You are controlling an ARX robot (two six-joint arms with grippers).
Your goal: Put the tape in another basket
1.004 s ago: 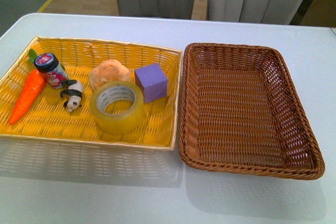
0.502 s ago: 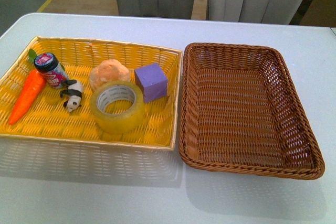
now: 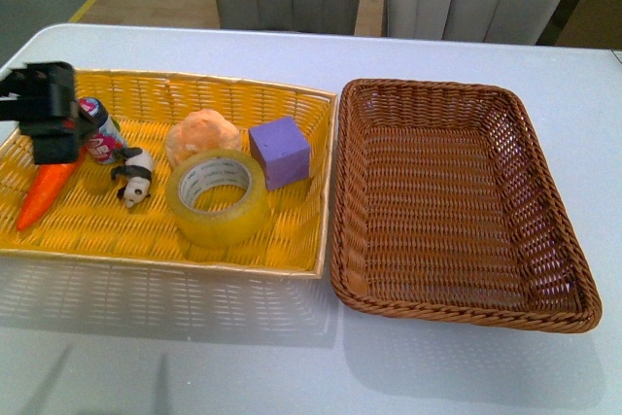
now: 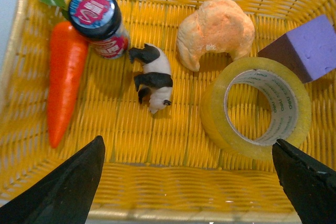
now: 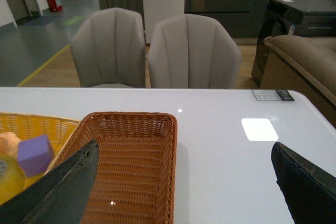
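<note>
Inside yellow basket, tape is lying flat, hole up: translucent yellowish, white printed core, at 5 o'clock from croissant. Brown basket is sitting at 3 o'clock. Left gripper and right gripper are gaping wide, holding nothing.

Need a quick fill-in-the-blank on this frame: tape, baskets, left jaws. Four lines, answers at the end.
1. The tape lies flat in the ____ basket.
2. The wicker basket with nothing inside is dark ____.
3. The left gripper has its jaws ____.
4. The cube beside the tape is ____.
Answers: yellow; brown; open; purple.
</note>
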